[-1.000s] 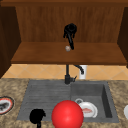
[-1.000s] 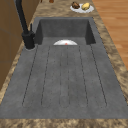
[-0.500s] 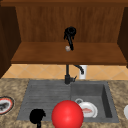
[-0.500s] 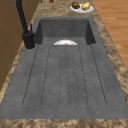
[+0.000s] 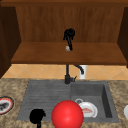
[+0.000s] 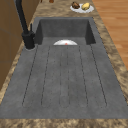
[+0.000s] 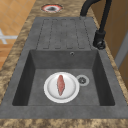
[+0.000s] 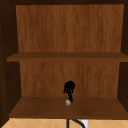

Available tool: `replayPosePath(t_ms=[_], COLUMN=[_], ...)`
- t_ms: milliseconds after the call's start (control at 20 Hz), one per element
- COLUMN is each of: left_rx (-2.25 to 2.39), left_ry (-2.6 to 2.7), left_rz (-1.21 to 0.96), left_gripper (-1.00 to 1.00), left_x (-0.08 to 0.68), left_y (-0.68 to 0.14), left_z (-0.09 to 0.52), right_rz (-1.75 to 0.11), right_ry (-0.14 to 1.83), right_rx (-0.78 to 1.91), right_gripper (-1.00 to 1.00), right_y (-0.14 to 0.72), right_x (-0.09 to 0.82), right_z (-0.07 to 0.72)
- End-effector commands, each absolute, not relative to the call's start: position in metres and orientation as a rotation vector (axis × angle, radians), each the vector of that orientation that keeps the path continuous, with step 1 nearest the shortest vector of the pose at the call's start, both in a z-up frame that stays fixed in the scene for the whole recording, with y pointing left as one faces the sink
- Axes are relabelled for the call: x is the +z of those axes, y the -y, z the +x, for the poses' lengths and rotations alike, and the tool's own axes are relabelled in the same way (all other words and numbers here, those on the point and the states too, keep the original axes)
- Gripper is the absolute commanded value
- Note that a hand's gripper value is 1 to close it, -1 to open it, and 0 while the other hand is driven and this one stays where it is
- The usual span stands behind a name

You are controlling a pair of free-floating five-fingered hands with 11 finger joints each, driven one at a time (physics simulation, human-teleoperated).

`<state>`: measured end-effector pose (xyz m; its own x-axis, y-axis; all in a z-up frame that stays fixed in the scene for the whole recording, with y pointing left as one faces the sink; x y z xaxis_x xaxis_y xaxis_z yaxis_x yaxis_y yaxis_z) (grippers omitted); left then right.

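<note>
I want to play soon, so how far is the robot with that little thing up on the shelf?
Not there yet, it seems. Done: nothing yet; the little pale thing looks to be down at the shelf. In hand: the right hand is right above it; whether it has touched it yet, I cannot tell. Left: the plate with food sits in the sink, and the left hand hangs low beside the red ball.

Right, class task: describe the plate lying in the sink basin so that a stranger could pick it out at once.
Start at the dark grey sink and look into its deep basin, beside the ribbed draining board. On the basin floor, next to the round drain, lies a round white plate. Unlike the other plates, which sit out on the speckled countertop, it carries one reddish strip of food.
</note>
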<state>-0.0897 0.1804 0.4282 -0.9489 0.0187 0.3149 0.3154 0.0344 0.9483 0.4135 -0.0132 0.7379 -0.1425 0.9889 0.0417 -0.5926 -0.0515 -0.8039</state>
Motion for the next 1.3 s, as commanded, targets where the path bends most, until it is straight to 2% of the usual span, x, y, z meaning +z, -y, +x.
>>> replayPosePath(t_ms=[0, 1250], left_rx=[-2.015, -2.015], left_ry=[2.092, 2.092], left_rz=[-0.346, -0.346], left_gripper=[0.00, 0.00], left_x=[0.428, 0.428], left_y=[-0.180, -0.180], left_z=[-0.090, -0.090], right_rz=[-0.612, -0.322], right_ry=[0.818, 0.574], right_rx=[1.579, 1.599], right_gripper=[-1.00, -1.00], right_y=[0.014, 0.003], right_x=[0.724, 0.656], right_z=[0.432, 0.508])
